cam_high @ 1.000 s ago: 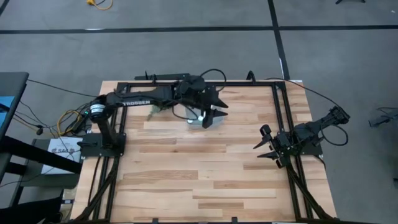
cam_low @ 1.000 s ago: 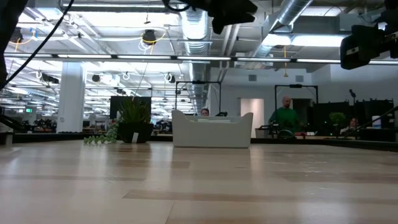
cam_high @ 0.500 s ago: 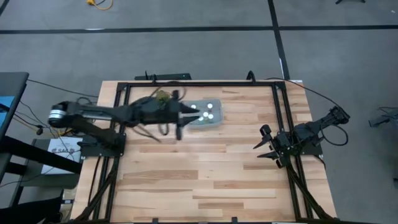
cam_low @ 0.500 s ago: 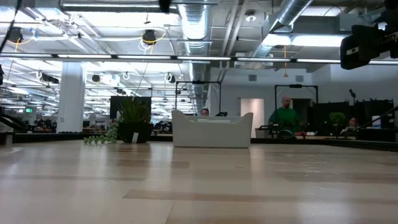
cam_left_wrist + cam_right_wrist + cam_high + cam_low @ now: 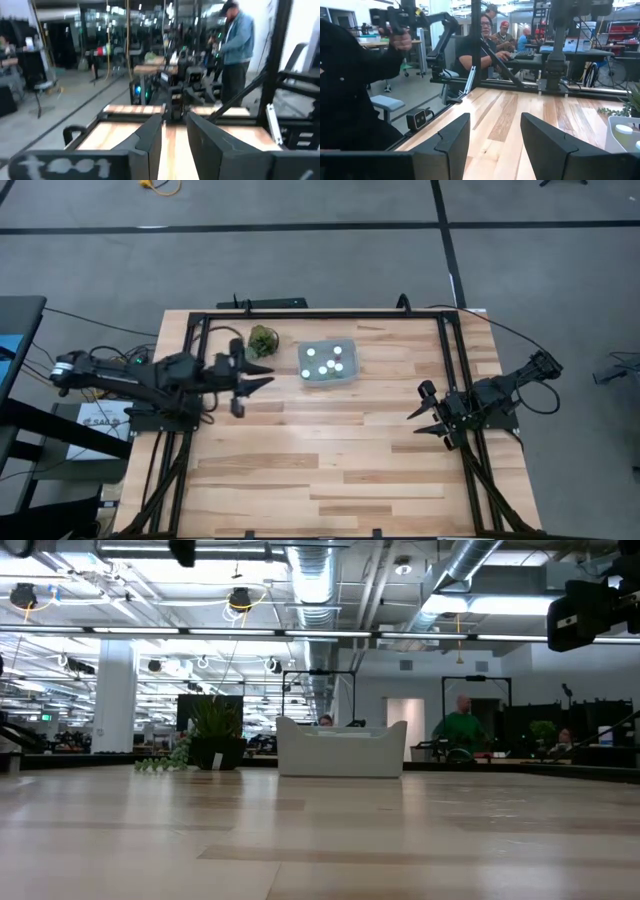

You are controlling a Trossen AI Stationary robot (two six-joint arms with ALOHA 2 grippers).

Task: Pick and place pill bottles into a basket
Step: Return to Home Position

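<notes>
pill bottles: white caps [image 5: 322, 359] are sitting inside the basket, about six showing from above; one cap is also showing at the edge of the right wrist view [image 5: 623, 129]
basket: the pale bin [image 5: 347, 373] is sitting at the far middle of the worktop, upright, with the plant sprig [image 5: 263, 340] just to its left and apart from it
step: I am judging the placing as done or nearly done; no bottle is lying loose on the worktop [image 5: 330, 450] in the high view
left hand: [image 5: 256, 379] is hanging over the worktop's left side, left of the basket and near the sprig, fingers a little apart, gripping nothing
right hand: [image 5: 424, 415] is waiting at the right edge, well apart from the basket, fingers spread, holding nothing
next move: probably parking the left arm at its base; if a bottle is hiding somewhere, it is calling for a fresh search first
edges: the black frame rail [image 5: 320, 314] is running close behind the basket and sprig, so far-side room is tight
open room: the near half of the worktop is giving wide room for both arms
</notes>
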